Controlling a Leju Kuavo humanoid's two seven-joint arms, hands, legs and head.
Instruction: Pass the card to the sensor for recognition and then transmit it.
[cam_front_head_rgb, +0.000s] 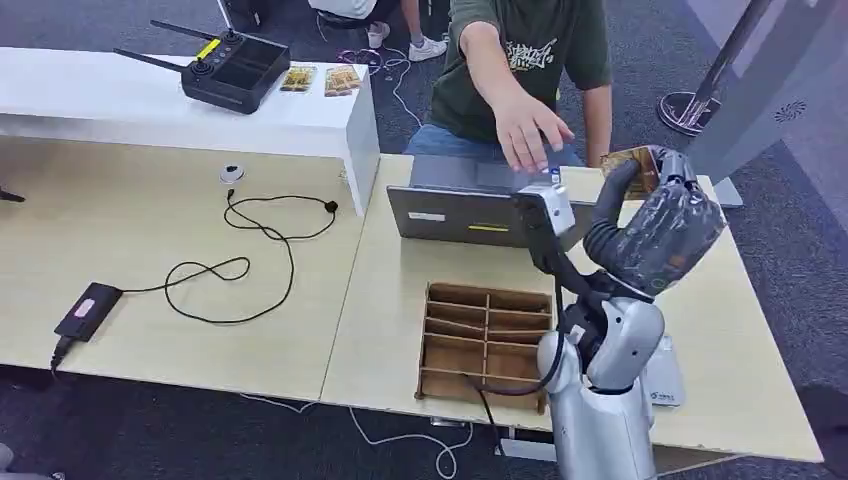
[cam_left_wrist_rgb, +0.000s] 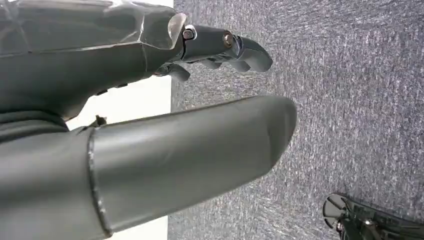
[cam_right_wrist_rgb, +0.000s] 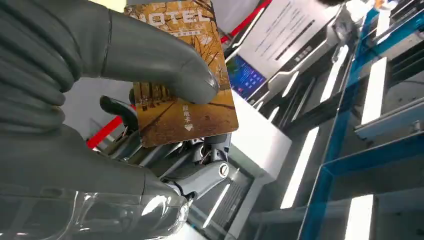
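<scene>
One card (cam_right_wrist_rgb: 186, 95), one laptop (cam_front_head_rgb: 470, 200), one wooden organizer (cam_front_head_rgb: 487, 340), two snack packets (cam_front_head_rgb: 320, 79).

Amber hotel card (cam_right_wrist_rgb: 185, 85), pinched, raised.

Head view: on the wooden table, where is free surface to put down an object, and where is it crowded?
Free: the strip between the wooden divider tray and the black cable, and the table's right part beyond the right hand. Crowded: around the laptop, where a person's hand reaches, and where the right hand holds the card.

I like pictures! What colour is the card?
Golden-orange with autumn trees, the card shows best in the right wrist view.
</scene>
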